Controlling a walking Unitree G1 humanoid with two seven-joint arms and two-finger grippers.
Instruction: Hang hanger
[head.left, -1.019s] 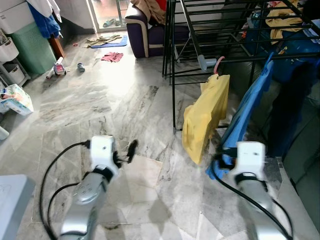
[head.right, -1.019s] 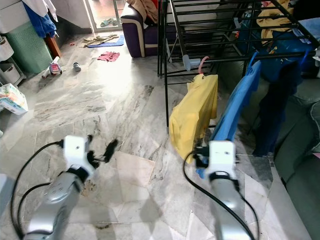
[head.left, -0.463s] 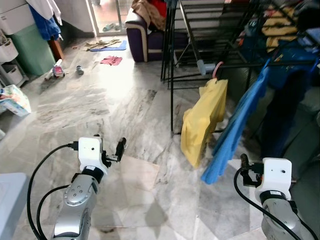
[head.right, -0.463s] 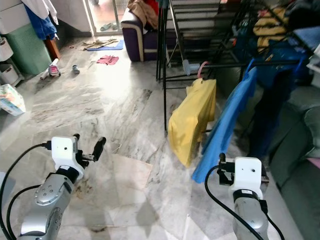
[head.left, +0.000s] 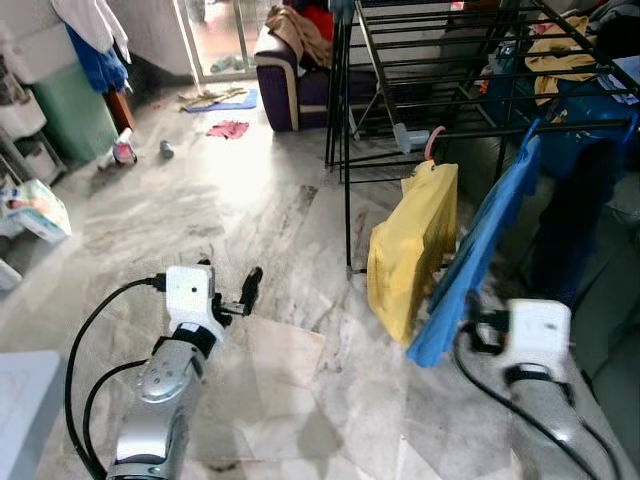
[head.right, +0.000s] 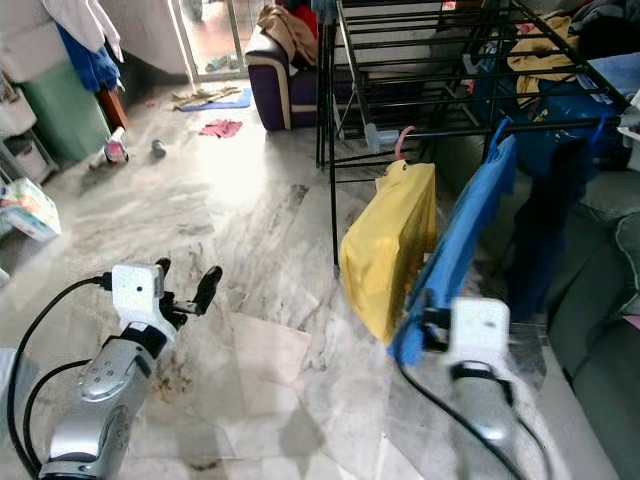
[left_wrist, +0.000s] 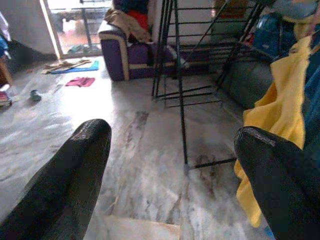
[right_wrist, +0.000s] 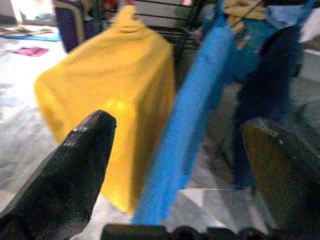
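A black drying rack stands ahead on the right. On its lower rail a yellow garment hangs from a pink hanger. Beside it a blue garment hangs from the same rail. My right gripper is open, at the blue garment's lower end, and the cloth hangs just beyond its fingers. Out to the left, my left gripper is open and holds nothing, low over the marble floor.
A purple sofa stands behind the rack, with loose clothes on the floor near it. A green bin and a package stand at the left. A dark couch edges the right side.
The camera shifted a little. My right gripper, which had dropped back from the blue garment half a second ago, has come up to its lower end again. The left gripper has barely moved.
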